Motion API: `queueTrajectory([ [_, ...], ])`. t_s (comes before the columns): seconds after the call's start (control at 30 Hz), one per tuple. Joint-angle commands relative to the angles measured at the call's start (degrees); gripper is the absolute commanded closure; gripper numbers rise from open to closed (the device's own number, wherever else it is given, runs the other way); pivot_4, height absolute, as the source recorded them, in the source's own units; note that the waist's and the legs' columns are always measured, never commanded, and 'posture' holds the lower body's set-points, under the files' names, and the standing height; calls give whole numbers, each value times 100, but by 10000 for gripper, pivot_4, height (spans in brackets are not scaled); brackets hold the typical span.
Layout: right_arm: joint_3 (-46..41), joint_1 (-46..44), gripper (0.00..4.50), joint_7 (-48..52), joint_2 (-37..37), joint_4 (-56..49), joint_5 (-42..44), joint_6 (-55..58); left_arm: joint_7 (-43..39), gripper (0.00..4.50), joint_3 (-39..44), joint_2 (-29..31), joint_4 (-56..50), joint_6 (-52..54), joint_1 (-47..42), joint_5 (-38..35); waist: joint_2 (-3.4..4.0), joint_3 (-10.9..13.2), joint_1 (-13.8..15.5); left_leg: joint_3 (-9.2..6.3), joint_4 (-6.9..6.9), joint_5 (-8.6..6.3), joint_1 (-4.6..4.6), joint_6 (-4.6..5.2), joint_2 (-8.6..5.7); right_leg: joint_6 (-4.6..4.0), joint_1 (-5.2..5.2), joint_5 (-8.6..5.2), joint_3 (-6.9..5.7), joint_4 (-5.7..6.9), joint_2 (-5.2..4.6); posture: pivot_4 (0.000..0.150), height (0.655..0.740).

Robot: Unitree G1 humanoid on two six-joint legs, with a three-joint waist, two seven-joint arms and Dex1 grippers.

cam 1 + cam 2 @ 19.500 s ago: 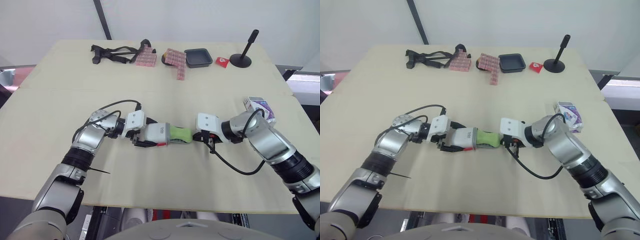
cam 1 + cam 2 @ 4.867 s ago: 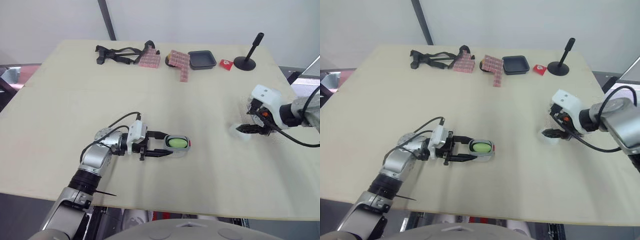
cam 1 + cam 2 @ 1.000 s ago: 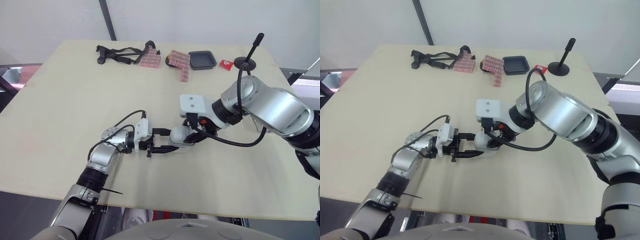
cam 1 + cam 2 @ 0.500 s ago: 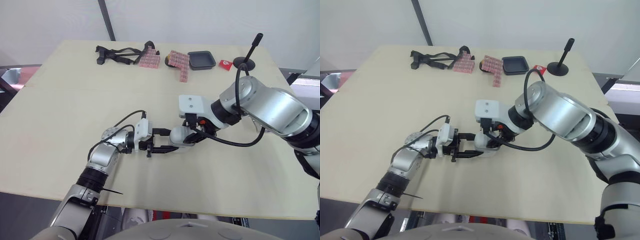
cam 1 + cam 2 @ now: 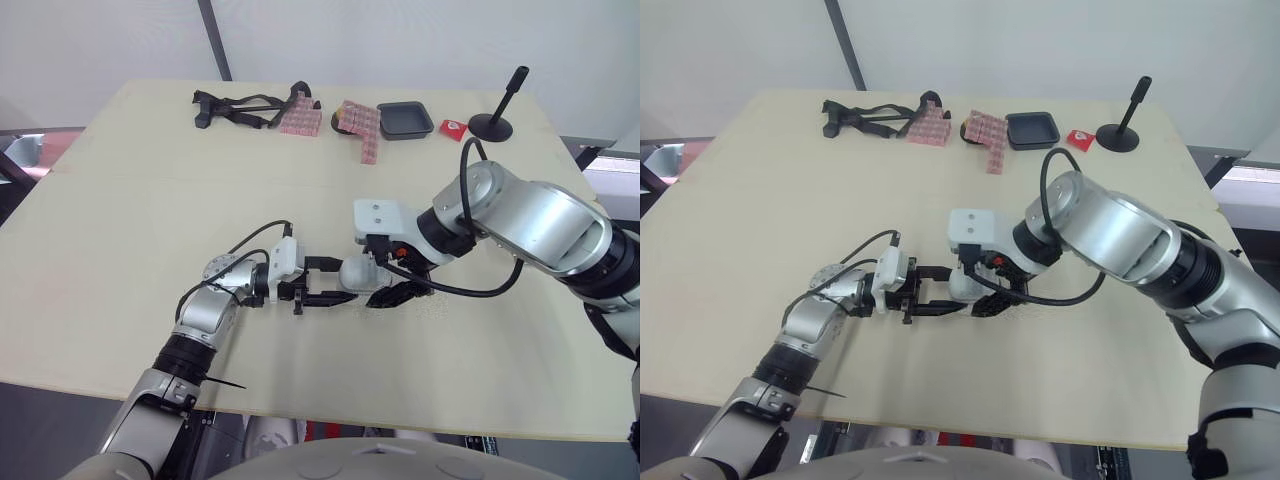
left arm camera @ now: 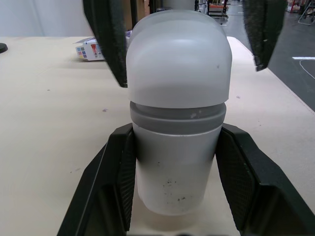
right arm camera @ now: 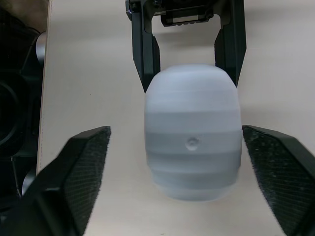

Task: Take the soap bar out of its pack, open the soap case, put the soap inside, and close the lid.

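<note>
Fingers (image 6: 110, 187) of the left gripper (image 5: 342, 282) were clamped on the lower half of the soap case (image 6: 178, 123), one on each side. Fingers (image 7: 83, 172) of the right gripper (image 7: 175, 128) stood spread wide to either side of the case's rounded end, apart from it. The case lay lengthwise between the two grippers at the near-middle of the surface (image 5: 120, 200); whether it rested on the surface could not be told. It was closed: a frosted white domed lid, a darker grey band at the seam, and a pale base with dark specks. Contents could not be made out through the lid.
</note>
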Motion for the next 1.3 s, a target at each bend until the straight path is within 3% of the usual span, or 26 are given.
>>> queueTrajectory([
  [0.03, -134, -26, 105, -44, -29, -55, 32, -132, 37, 26199, 8, 37, -18, -2, 28, 36, 0, 0, 0, 0, 0, 0, 0, 0, 0, 0, 0, 0, 0, 0, 0, 1500, 7400],
  [0.37, -370, 406, 105, 1, -528, -171, 79, -365, 32, 26199, -3, 32, -22, -14, 35, 36, 0, 0, 17, 0, -2, 0, 0, 0, 0, 0, 0, 0, 1, -2, 0, 1500, 7400],
  [0.6, -1236, 1476, 105, -132, -1048, -295, 271, -574, 13, 26199, 2, 44, -31, -11, 26, 27, -2, 0, 50, 1, -5, -1, -3, 0, 1, 0, 0, 0, 3, -8, 1, 1500, 7400],
  [0.73, -2000, 2437, 105, -220, -1202, -54, 273, -1299, 10, 26199, 7, 48, -40, -18, 28, 22, -2, 0, 66, 2, -7, -1, -2, -1, 1, 0, 0, 0, 4, -12, 1, 1500, 7400],
  [0.9, -2863, 3758, 105, -151, -1150, 641, -96, -3390, -9, 26199, 12, 64, -43, -18, 30, 13, -2, 0, 50, 3, -8, -2, -5, -1, 1, 0, 0, 0, 4, -20, 0, 1500, 7400],
  [1.03, -3565, 4572, 11894, 78, -643, 1338, -9, -4970, -23, 26199, 15, 71, 0, -18, -10, 17, -3, 0, 8, 3, -7, -2, -6, 0, 1, -1, -1, 0, 4, -24, -1, 1500, 7400],
  [1.3, -4105, 5588, 38973, 265, 225, 2356, -35, -6838, -17, 26199, 22, 65, 11, 5, -42, 19, -6, -3, -47, 1, -5, -1, -9, 4, -2, -2, -2, -1, -2, -29, -7, 1500, 7400],
])
